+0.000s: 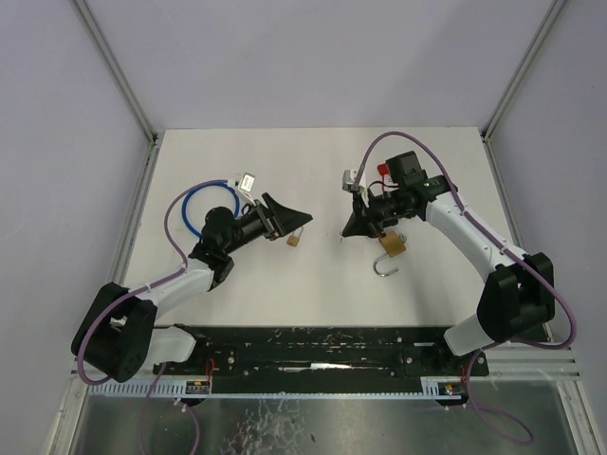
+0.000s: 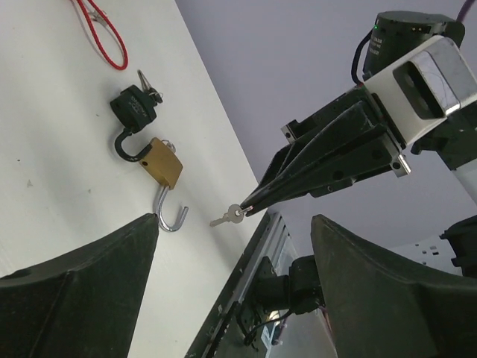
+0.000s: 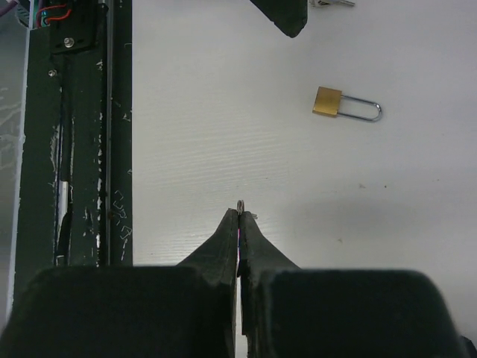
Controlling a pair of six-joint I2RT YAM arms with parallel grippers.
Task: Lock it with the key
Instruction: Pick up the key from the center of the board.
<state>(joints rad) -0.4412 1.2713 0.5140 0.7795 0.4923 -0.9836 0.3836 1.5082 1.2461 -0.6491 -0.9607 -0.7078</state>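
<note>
Right wrist view hides most of the key: only a sliver of its ring shows past the tips of the right pincer [image 3: 239, 216], whose jaws are pressed together on it. The left wrist view gives the key [image 2: 223, 219] whole, silver, its blade jutting from those tips well above the surface [image 1: 285, 294]. A bunch of keys is cut off at the top edge of the right wrist view. The black padlock [image 2: 134, 108] has its dark shackle reaching the open brass padlock [image 2: 162, 164]; whether the two are linked cannot be told. Both lie right of the middle, by the right pincer, and the black one is mostly hidden from above. The left arm reaches in high from the near left corner. The left pincer [image 1: 289, 226] points toward the right edge, spread wide with nothing between its fingers, just beside the small brass padlock [image 3: 326, 101], which lies near the middle with its shackle closed. The right arm bends in from the near right corner, its pincer aimed left and down, so the two pincers face each other across the middle. The surface is white, with a red cord [image 2: 100, 33] toward the far edge, a black rail [image 3: 74, 149] strewn with pale shavings along the near edge, and lavender walls behind metal posts.
</note>
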